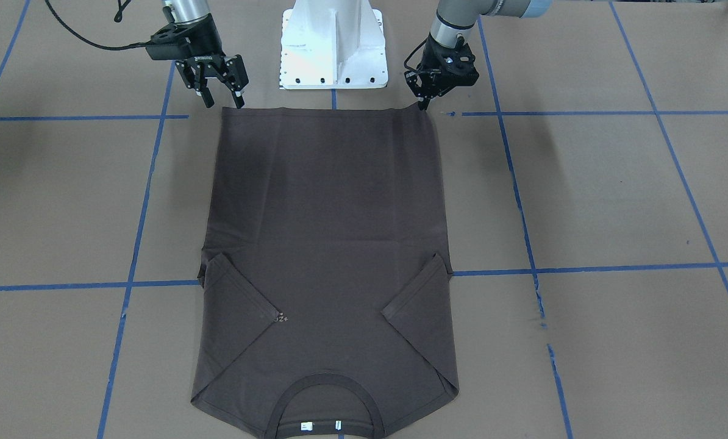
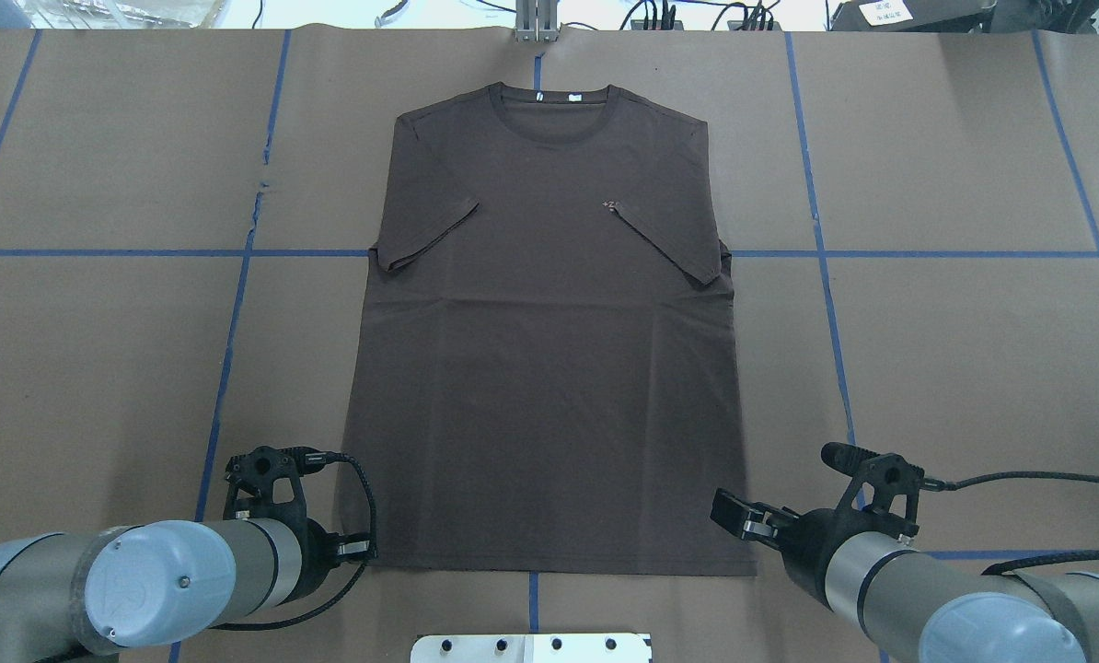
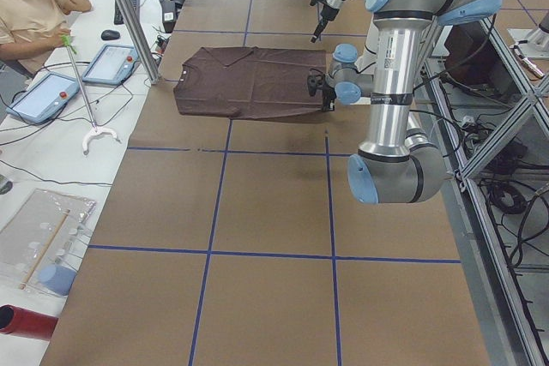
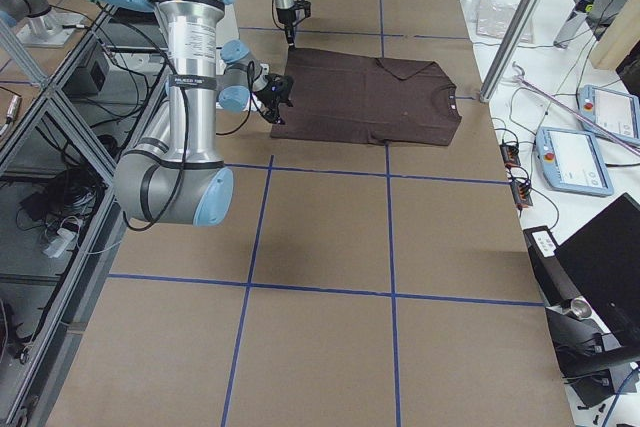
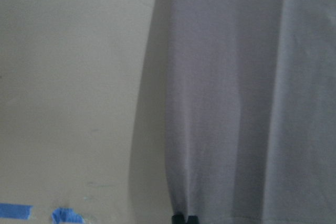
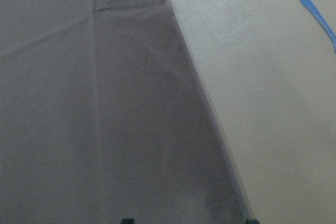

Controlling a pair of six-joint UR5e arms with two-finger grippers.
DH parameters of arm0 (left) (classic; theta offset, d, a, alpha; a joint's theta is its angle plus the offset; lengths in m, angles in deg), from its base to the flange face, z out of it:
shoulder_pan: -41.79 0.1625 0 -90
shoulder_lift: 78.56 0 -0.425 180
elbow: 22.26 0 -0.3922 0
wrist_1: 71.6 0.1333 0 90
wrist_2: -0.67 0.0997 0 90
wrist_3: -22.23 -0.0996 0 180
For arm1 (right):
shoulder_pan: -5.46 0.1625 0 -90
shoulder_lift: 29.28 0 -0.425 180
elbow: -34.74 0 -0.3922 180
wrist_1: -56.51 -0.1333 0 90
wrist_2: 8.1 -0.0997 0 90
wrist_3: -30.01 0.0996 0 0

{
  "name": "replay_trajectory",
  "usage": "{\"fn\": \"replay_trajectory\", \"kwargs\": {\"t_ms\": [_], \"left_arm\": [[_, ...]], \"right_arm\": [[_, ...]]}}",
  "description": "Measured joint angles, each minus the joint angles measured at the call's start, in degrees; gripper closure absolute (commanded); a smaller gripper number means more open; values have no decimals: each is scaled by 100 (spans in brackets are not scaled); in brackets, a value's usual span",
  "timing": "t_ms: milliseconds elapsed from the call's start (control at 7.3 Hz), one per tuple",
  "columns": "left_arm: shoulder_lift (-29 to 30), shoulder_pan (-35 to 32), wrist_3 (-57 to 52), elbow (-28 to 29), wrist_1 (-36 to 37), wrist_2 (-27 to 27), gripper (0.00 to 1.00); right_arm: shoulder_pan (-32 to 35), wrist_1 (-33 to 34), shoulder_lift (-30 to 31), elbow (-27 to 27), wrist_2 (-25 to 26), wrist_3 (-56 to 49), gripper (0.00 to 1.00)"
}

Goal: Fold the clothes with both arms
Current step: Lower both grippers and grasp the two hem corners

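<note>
- Main risk I see is an uneven grab. The left jaws look pinched on their hem corner of the dark brown T-shirt (image 1: 327,213), and the right jaws aren't on cloth yet. A lift now would raise one corner only and drag the hem skewed.
- Second risk: the right jaws close and catch just the top layer, or nothing. One fingertip (image 6: 251,220) hovers right over the shirt's side edge. The back layer would stay on the table (image 1: 614,195) and the fold would split open.
- Third: the left hold is at the very tip of the corner by my read, so it could slip out mid-carry.
- Also the sleeves (image 1: 233,305), turned in over the chest far ahead of both jaws, could flop out if the hem is swept over fast.
- Left jaws: closed to almost no gap, fingertips (image 5: 178,217) side by side at the hem corner. The front-facing view shows that corner slightly raised toward them, so I take it as gripping the T-shirt corner.
- Right jaws: wide open, holding nothing, straddling the other hem corner with cloth between the tips. The tips hover above, touching neither fabric nor table.
- T-shirt: flat, front up, with the hem spanning from one pair of jaws to the other. The body runs away from them, collar (image 1: 330,390) at the far end.
</note>
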Motion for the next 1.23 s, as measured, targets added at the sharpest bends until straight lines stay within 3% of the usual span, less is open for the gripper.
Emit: {"fn": "replay_trajectory", "kwargs": {"t_ms": [137,411,1232], "left_arm": [[14,9,1,-26,18,-4,100],[29,29,48,-37,23,-10,100],[38,85,212,-48,8,-25,100]], "right_arm": [[-116,555,-191,-24,97,331,32],[-283,989,-284,-98,248,699,32],[-463,1071,-314,-498,511,801,34]]}}
